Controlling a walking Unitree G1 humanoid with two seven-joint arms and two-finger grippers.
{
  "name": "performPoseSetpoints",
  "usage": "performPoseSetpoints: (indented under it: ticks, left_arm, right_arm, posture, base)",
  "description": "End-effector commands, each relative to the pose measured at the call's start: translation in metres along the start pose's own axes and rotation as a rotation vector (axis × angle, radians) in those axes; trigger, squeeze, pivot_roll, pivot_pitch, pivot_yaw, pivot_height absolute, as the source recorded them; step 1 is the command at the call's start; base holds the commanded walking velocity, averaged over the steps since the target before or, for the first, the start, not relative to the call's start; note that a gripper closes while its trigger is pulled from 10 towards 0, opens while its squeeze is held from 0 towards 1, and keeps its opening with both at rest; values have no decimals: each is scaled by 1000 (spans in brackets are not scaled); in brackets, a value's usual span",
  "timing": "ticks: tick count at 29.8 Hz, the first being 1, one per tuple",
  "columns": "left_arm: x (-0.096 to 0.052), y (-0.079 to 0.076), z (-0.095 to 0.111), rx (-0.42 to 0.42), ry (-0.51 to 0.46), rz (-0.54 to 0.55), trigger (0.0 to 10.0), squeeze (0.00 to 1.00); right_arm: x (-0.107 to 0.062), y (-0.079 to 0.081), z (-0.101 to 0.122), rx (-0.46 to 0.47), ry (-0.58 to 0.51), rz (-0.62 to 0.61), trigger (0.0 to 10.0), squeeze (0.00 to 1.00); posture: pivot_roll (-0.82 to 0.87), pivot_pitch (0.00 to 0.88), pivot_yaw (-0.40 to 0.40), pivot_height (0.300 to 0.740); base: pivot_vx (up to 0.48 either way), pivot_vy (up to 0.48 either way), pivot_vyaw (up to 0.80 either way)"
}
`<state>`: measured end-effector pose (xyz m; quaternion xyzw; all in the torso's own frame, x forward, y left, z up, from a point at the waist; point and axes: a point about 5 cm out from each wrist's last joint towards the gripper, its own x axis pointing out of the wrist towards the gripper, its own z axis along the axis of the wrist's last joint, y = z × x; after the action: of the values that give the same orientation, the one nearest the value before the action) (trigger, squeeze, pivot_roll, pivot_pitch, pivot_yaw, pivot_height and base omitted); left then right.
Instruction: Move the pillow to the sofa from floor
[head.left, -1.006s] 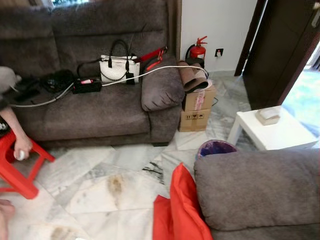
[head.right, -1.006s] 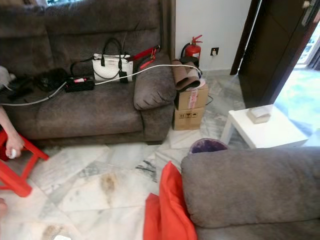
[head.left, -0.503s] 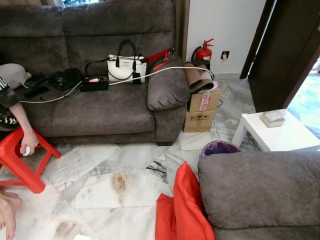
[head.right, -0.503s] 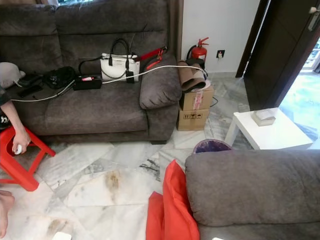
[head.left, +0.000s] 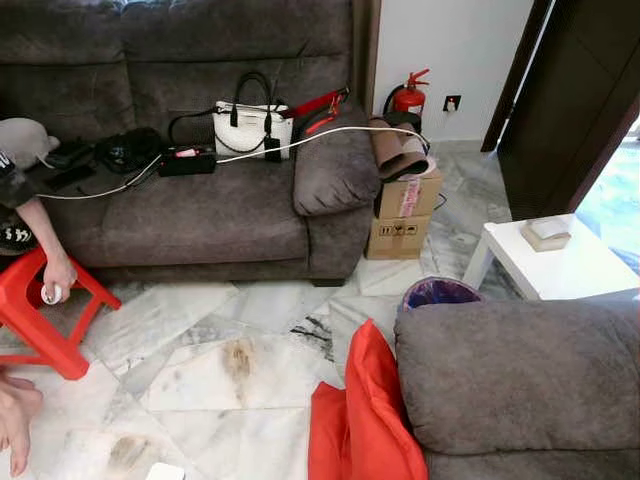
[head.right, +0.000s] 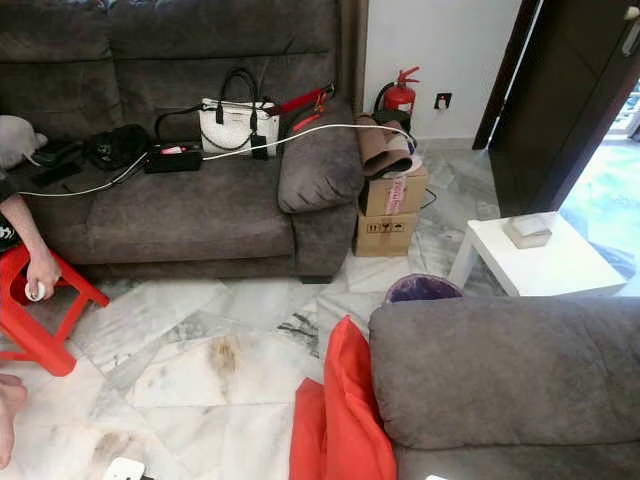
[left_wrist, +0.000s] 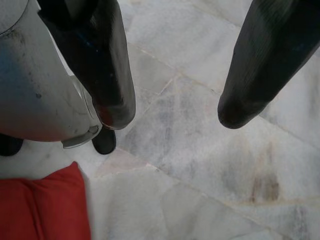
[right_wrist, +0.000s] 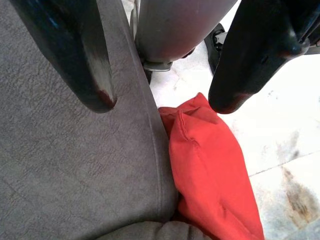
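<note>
A red pillow (head.left: 362, 420) stands on edge on the marble floor, leaning against the arm of the near grey sofa (head.left: 520, 380) at the lower right. The same red pillow (right_wrist: 212, 165) lies below my right gripper (right_wrist: 165, 102), which hangs open above the seam between sofa arm and pillow, holding nothing. My left gripper (left_wrist: 175, 112) is open over bare marble floor, with a corner of the red pillow (left_wrist: 42, 205) beside it. A second grey sofa (head.left: 200, 200) stands across the room.
The far sofa carries a white handbag (head.left: 247, 128), a black bag and a white cable. A person's arm (head.left: 40, 250) rests on a red stool (head.left: 40, 320) at the left. Cardboard boxes (head.left: 402, 215), a fire extinguisher (head.left: 407, 98), a purple bin (head.left: 440, 293) and a white side table (head.left: 560, 265) crowd the right.
The head camera has tilted and shifted, so the whole scene sits slightly to the right. The pillow has not moved. The person's foot is still in view at the lower left.
</note>
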<state>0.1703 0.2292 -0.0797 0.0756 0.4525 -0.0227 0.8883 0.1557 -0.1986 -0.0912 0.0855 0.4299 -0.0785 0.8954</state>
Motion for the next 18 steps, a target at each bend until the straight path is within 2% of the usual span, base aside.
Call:
performPoseSetpoints:
  ticks: [1,4,18]
  left_arm:
    - [-2,1,-8,-22,25,6,10000,0]
    - [-2,0,-7,-9,17,0,10000,0]
    - [-1,-1,-4,-1,-3,-3,10000,0]
  right_arm:
    - [-1,1,-5,6,10,-1,10000,0]
    - [-1,1,-5,7,9,0,10000,0]
    - [-1,2,-5,5,10,4,10000,0]
  posture:
    - [103,92,59,740]
    - [102,91,60,740]
    - [105,92,61,740]
  base:
    - [0,480,0]
    - [0,425,0]
    - [0,0,0]
